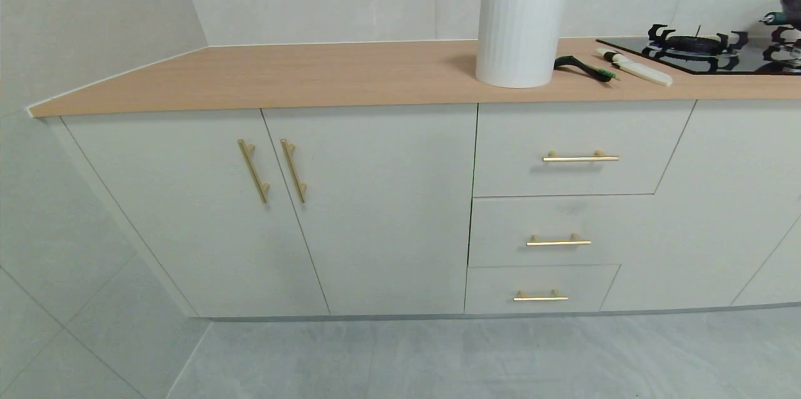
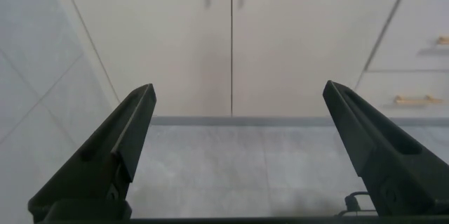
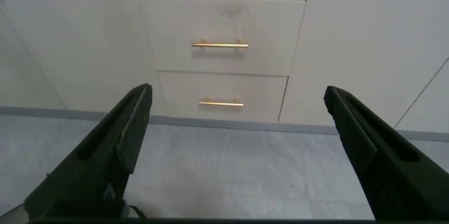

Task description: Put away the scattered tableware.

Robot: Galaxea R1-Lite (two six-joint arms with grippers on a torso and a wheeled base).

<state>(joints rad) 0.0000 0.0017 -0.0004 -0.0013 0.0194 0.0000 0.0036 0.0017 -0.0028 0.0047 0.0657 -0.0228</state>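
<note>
A knife (image 1: 635,67) lies on the counter (image 1: 281,74) near a white canister (image 1: 521,20). The left gripper (image 2: 238,90) and right gripper (image 3: 238,92) gape wide, empty.

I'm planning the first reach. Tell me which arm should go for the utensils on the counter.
Likely right. The white knife and black-handled tool lie right of the ribbed canister; the right hand, open, faces the drawers beneath them, the left hand the cabinet doors.
</note>
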